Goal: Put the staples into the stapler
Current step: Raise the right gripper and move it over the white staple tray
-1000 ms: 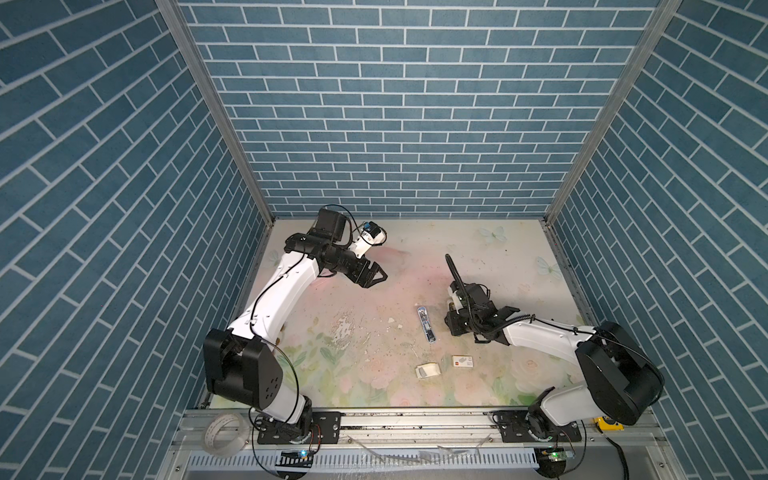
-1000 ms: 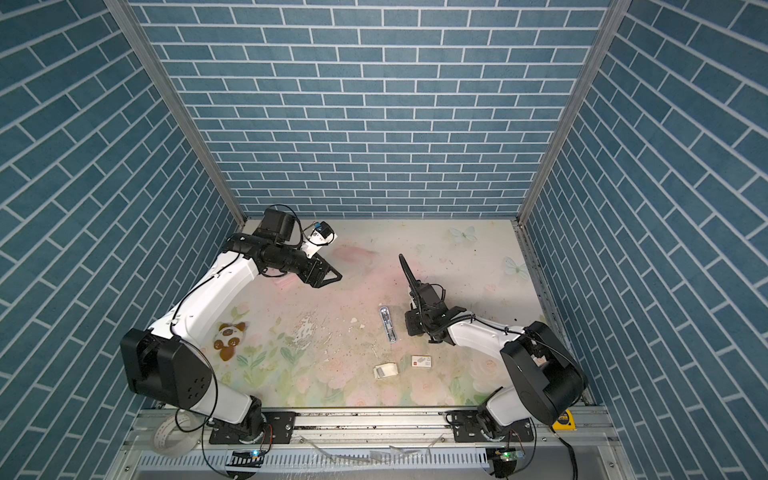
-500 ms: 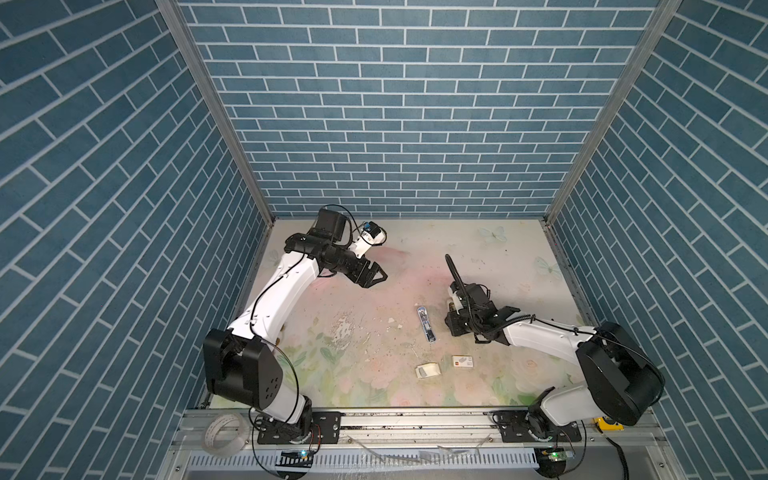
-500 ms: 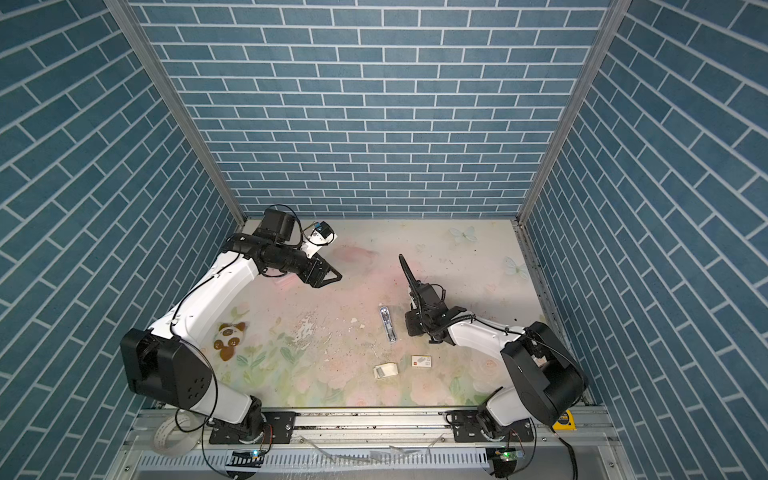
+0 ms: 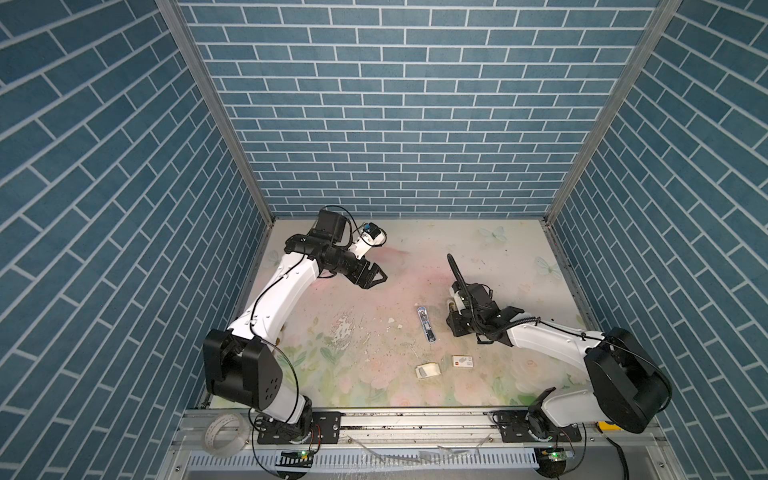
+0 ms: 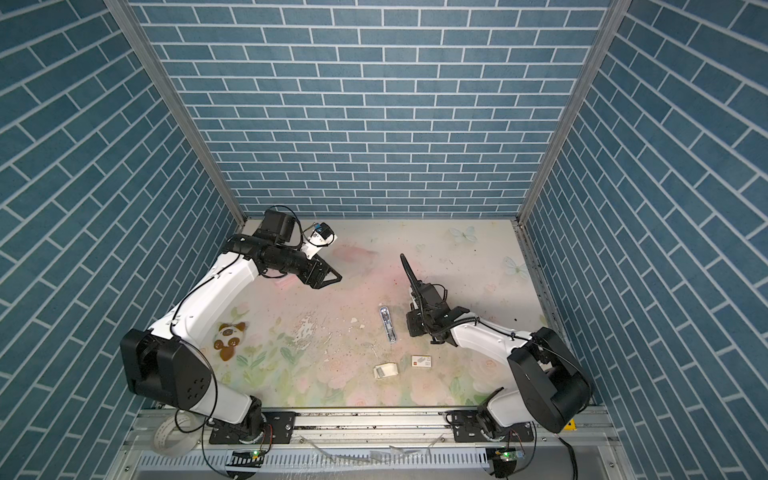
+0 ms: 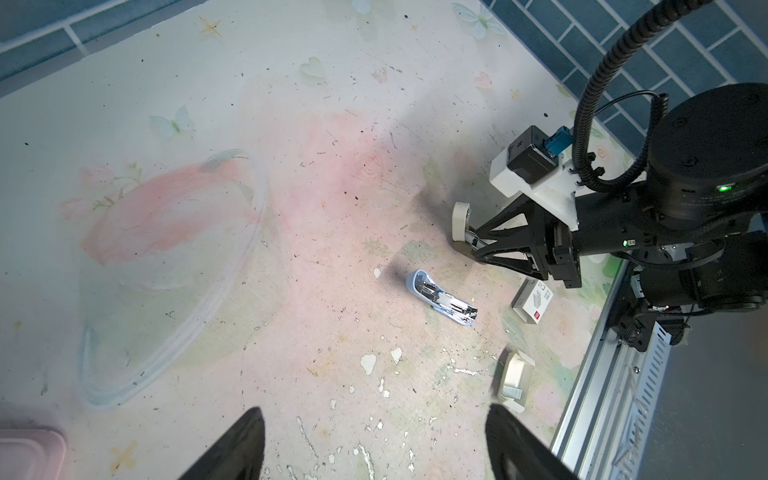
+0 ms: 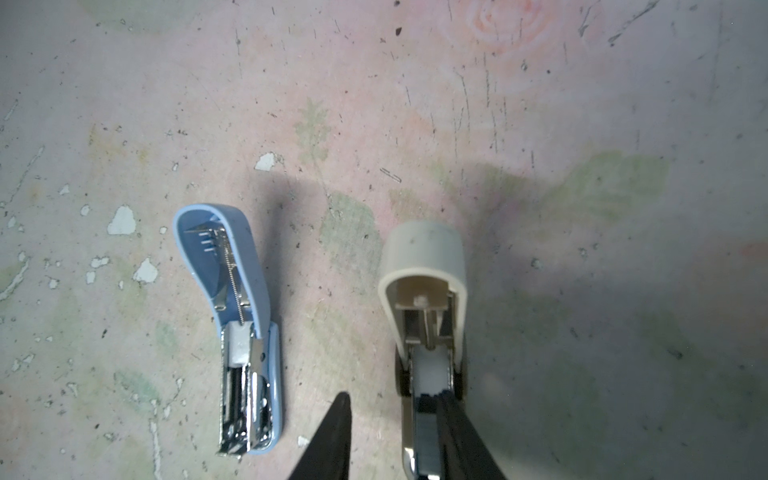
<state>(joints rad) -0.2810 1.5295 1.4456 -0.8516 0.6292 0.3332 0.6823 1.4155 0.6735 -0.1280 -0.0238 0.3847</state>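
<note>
staples not loaded yet. the short dark-grey metallic strip of staples sits in its small white cardboard tray near the front edge of the table. It's just beside the white cardboard sleeve with a red mark and apart from both arms.

right claw: part-open around the cream plastic stapler, not yet gripping the rear of its metal magazine, lid hinged up. The wrist view shows the stapler off-centre, hard against one finger, so a hold may come out lopsided. Can't tell if it rests on the table or sits just off it.

left claw: jaws wide, nothing in them, hovering over the far left of the table, well apart from the tray.

a second one, the light-blue plastic stapler, lies opened flat just beside the right claw, spring and channel exposed. Can't tell if anything is in its channel.

handling guess for the strip:
- It's very light and stiff lengthwise, but the glued joints will likely snap if bent or squeezed hard.
- It's bare metal, so slippery, and it lies low in the tray with little to get under.
- I'd pinch across the narrow width at mid-length, on the leg sides, with light force, then lift straight up.
- The tray is light card and will probably skate or come up with the strip.
- The left claw is the free one for this.
- The strip then has to go legs-down into the cream stapler's channel, aligned lengthwise. Any tilt and I'd expect a jam.
</note>
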